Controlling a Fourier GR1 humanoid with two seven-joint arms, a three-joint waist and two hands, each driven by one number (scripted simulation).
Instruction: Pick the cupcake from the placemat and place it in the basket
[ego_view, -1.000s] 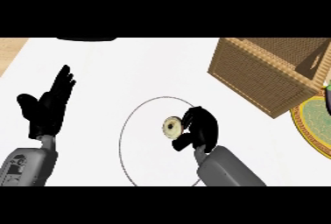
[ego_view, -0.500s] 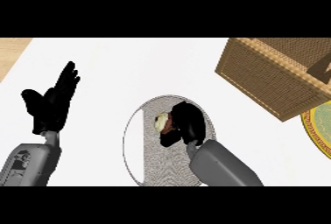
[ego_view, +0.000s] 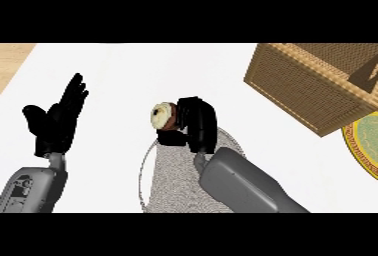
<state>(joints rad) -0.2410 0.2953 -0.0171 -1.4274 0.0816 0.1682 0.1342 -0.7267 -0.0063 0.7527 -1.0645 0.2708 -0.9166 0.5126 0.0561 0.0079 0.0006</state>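
The cupcake (ego_view: 162, 115), cream-topped with a brown base, is held tilted on its side by my right hand (ego_view: 195, 122), whose fingers curl round it above the far edge of the placemat. The round grey placemat (ego_view: 171, 180) lies on the white counter below the hand and is partly hidden by my right forearm. The wicker basket (ego_view: 310, 82) stands at the upper right, apart from the hand. My left hand (ego_view: 57, 122) rests open at the left with fingers up.
A green and yellow plate (ego_view: 364, 145) lies at the right edge, just below the basket. A strip of wooden surface (ego_view: 13, 57) shows at the upper left corner beyond the white counter.
My right hand closed round the cupcake and has lifted it off the placemat toward its far edge. The view has shifted. The left hand has stayed open.
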